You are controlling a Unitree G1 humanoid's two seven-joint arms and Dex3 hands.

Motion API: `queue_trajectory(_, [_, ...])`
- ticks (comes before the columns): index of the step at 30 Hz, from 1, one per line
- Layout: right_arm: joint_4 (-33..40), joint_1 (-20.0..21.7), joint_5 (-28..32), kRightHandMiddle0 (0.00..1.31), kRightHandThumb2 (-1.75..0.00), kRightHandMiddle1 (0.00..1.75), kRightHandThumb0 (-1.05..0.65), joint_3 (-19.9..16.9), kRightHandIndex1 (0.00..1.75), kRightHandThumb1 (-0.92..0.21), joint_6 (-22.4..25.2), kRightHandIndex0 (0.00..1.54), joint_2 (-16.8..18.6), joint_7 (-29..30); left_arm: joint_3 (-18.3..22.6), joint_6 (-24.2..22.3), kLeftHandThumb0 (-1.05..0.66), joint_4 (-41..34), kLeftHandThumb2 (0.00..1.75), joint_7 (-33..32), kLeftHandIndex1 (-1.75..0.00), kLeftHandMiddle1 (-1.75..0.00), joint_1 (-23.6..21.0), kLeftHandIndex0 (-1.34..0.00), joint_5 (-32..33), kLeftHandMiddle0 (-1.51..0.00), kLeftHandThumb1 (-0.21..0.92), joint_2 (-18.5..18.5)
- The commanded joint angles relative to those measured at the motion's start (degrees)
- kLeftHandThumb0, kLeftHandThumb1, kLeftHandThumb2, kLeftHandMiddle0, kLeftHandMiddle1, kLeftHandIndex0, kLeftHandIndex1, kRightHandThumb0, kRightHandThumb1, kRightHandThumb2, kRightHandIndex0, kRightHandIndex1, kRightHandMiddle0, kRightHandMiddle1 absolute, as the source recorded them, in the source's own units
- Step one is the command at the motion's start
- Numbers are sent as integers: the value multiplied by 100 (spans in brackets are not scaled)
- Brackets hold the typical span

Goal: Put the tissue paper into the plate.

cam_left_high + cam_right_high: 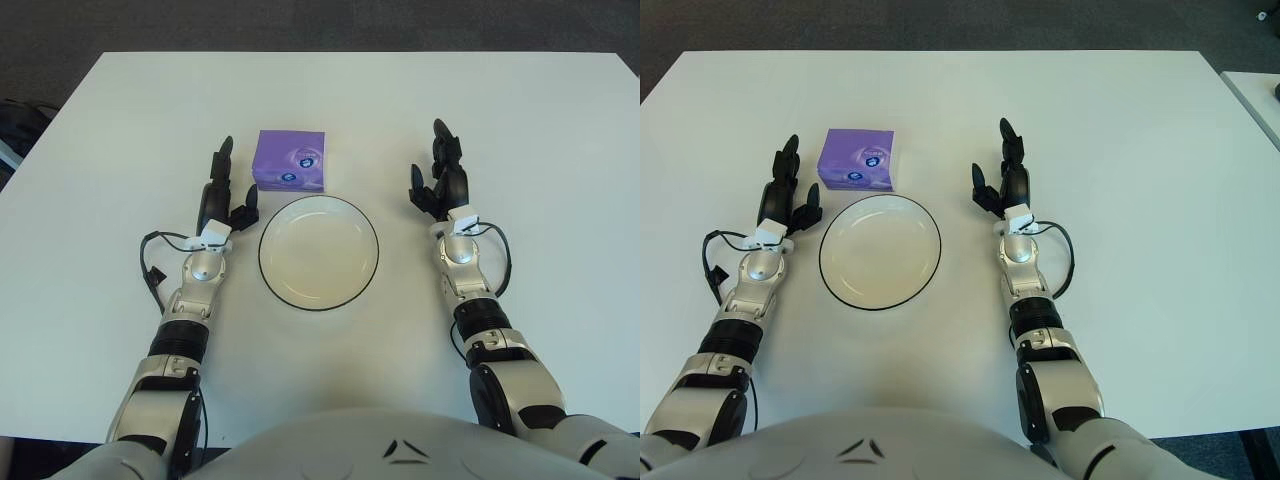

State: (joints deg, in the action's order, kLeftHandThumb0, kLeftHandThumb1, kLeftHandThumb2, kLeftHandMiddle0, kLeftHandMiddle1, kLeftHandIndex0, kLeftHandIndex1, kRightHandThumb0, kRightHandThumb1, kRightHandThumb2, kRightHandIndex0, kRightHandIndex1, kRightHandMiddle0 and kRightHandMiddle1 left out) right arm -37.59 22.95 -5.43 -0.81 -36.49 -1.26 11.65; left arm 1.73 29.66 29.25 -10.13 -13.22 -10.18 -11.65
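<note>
A purple tissue packet (290,160) lies on the white table just behind a white plate with a dark rim (273,278). The plate holds nothing. My left hand (224,190) shows to the left of the plate and the packet, fingers stretched forward and holding nothing. My right hand (441,175) shows to the right of the plate, fingers likewise extended and holding nothing. Neither hand touches the packet or the plate.
The white table (520,110) stretches wide on all sides, with dark floor beyond its far edge. A dark object (18,130) sits off the table's left edge. Black cables loop beside both wrists.
</note>
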Motion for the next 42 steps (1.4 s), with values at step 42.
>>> queue_trajectory(42, [-645,-757,-96,0,-65,30,-65,84,0,-92,-17,25,216,56,-166,-1,-68,-99,84,-271,-34,-1,1103,0,-325,-19,92,245])
